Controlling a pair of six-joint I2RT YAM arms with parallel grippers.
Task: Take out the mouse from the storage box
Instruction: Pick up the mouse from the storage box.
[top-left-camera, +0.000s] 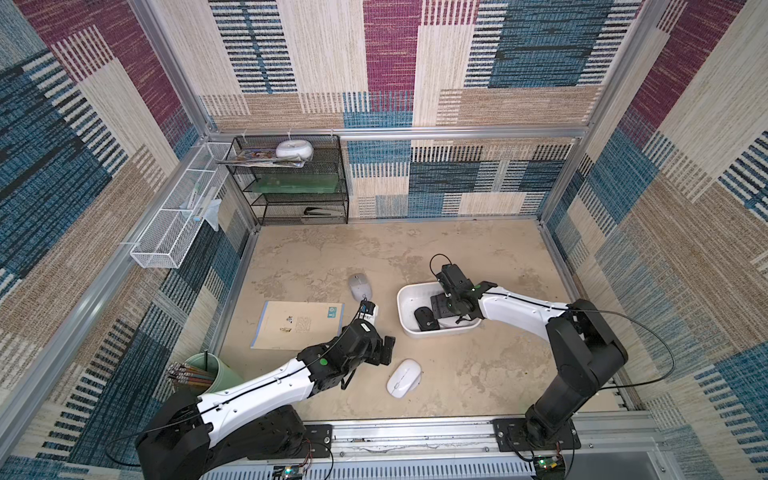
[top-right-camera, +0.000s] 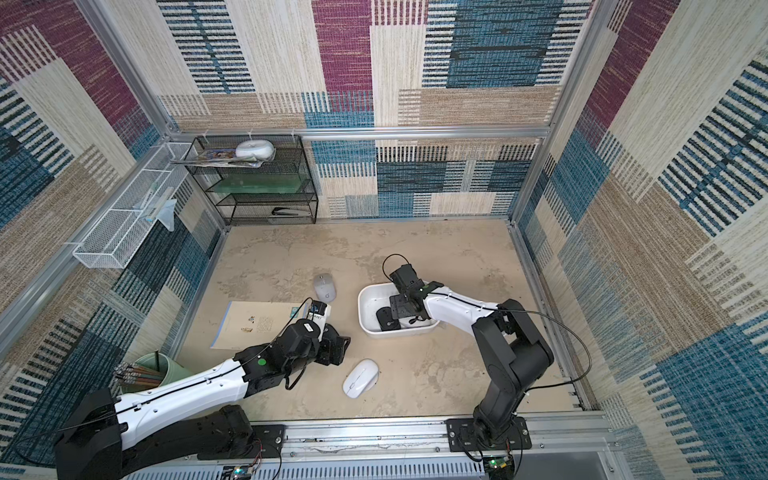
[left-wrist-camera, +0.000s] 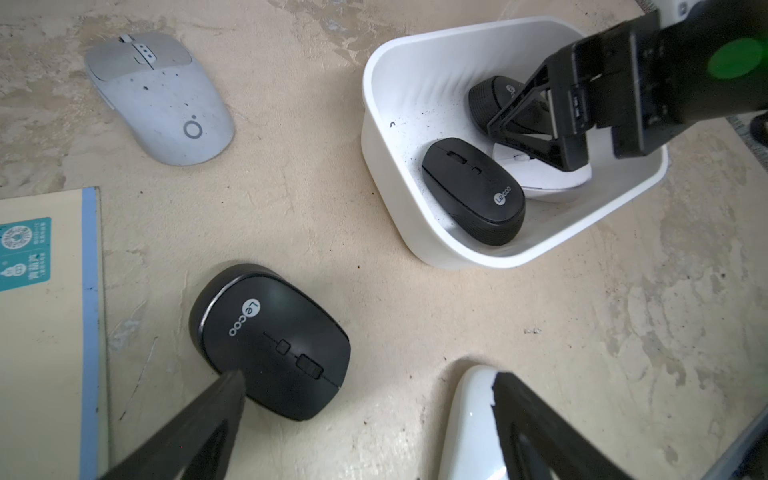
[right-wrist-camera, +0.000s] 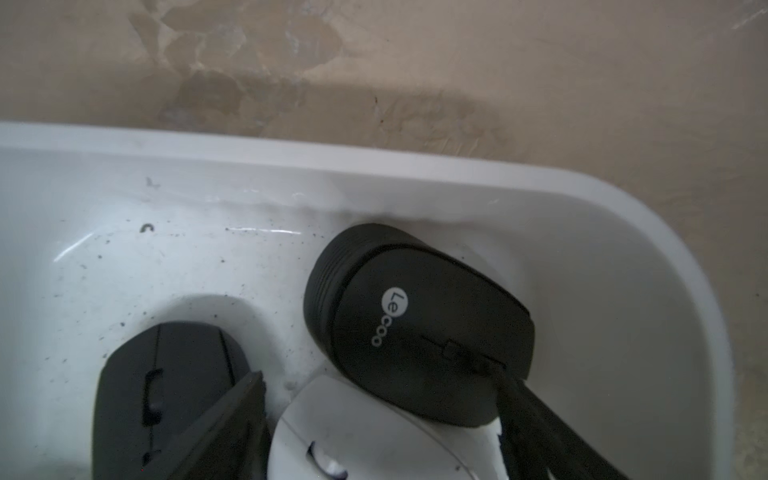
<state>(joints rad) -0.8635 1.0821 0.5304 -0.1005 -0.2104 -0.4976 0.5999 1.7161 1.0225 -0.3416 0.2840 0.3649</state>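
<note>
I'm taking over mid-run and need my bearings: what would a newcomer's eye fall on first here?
The right tool down inside the white storage box, jaws spread over the boxed white mouse. Then three mice loose on the table: the grey mouse, the glossy white mouse, and the black mouse by the open left tool.

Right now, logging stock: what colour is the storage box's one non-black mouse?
The mouse is white, clearest in the right wrist view.
</note>
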